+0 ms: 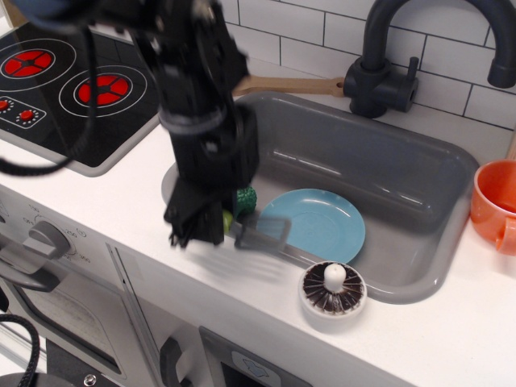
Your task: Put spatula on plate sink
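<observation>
My black gripper point(211, 227) is shut on the lime-green handle of the spatula point(260, 234) and holds it lifted above the counter, at the sink's front-left rim. The grey slotted blade sticks out to the right, blurred by motion, just over the left edge of the light-blue plate point(318, 223). The plate lies flat inside the grey sink point(387, 173). Most of the green handle is hidden by my fingers.
A small white dish with a dark ribbed inside point(332, 289) sits on the sink's front rim. A wooden spoon point(294, 85) lies behind the sink by the dark faucet point(387, 56). An orange cup point(496, 201) stands at the right. A toy stove point(64, 93) is at the left.
</observation>
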Tool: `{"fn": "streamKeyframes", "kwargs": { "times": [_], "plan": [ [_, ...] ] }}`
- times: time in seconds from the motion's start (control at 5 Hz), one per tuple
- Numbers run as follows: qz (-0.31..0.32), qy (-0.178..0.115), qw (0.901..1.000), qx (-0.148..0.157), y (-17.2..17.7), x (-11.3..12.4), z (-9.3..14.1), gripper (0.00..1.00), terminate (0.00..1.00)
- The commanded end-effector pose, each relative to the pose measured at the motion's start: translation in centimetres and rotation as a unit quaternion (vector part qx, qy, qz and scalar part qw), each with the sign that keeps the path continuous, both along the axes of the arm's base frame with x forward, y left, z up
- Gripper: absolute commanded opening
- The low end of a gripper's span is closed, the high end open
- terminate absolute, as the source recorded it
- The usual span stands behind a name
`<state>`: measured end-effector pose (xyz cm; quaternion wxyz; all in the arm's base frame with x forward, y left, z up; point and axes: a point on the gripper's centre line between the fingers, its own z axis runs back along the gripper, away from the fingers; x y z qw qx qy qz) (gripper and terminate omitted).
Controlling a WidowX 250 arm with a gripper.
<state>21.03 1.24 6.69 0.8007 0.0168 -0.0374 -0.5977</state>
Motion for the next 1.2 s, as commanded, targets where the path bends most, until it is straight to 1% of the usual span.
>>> {"fn": "streamKeyframes", "kwargs": {
  "times": [0.0,0.2,0.4,0.6,0.8,1.0],
  "plan": [
    [0.112,-0.055,0.9921,0.011,0.5,5.8,1.9,0.00,0.00],
    [0.141,-0.045,0.9889,-0.002,-1.0,7.1,0.8,0.00,0.00],
    [0.222,-0.052,0.9730,-0.035,-2.1,7.6,0.5,0.00,0.00],
    [0.307,-0.050,0.9493,-0.045,-3.2,7.6,-0.3,0.00,0.00],
    [0.339,-0.049,0.9390,-0.033,-3.6,7.8,-1.3,0.00,0.00],
    [0.367,-0.054,0.9278,-0.036,-3.4,8.3,-2.9,0.00,0.00]
  ]
}}
